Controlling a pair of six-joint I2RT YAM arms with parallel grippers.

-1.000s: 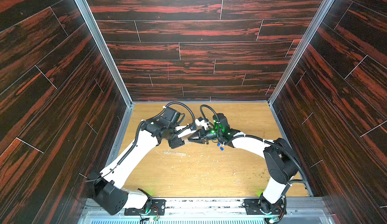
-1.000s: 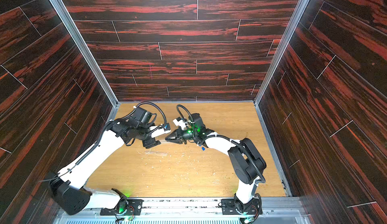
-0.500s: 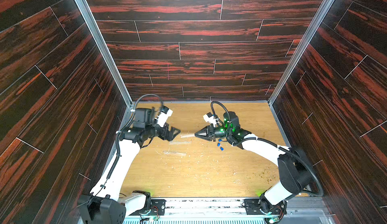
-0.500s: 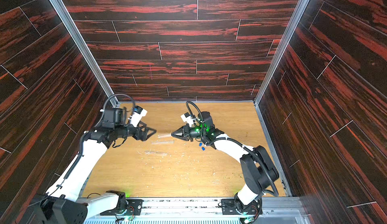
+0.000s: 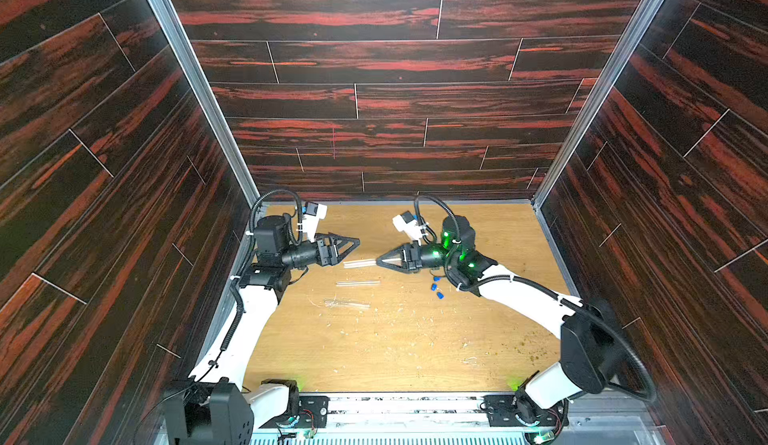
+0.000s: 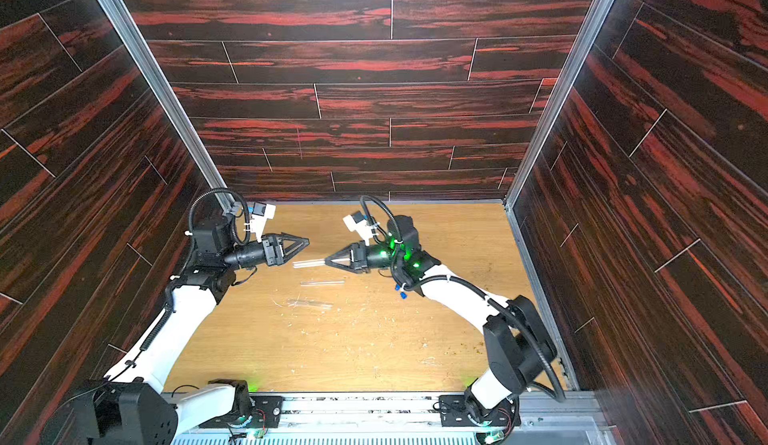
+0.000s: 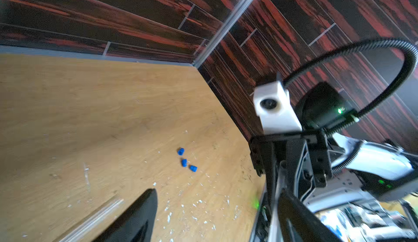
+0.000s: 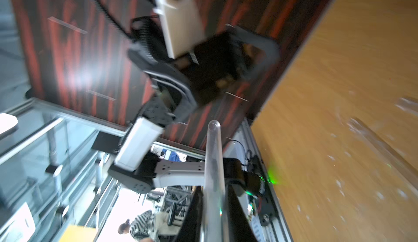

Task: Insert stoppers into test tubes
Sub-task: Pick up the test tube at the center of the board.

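Fig.: bimanual cell, seen in both top views and wrist cams. R gripper [image 5: 379, 261] is clenched on a clear test tube [image 5: 360, 262], held approx. level above the wooden table [image 5: 374, 359]. The tube's rounded closed end [image 8: 214, 125] points toward the L gripper [image 5: 354, 242]. L gripper is released: jaws apart, nothing between them, tips just beside the tube's free end. Whether they touch it cannot be told. A second tube [image 5: 357, 283] and third tube [image 5: 347, 303] lie flat on the table, approx. parallel and nearer the arm bases. Three blue stoppers [image 7: 184, 162] lie loose in a tight cluster on the table near the R wrist, none inserted.
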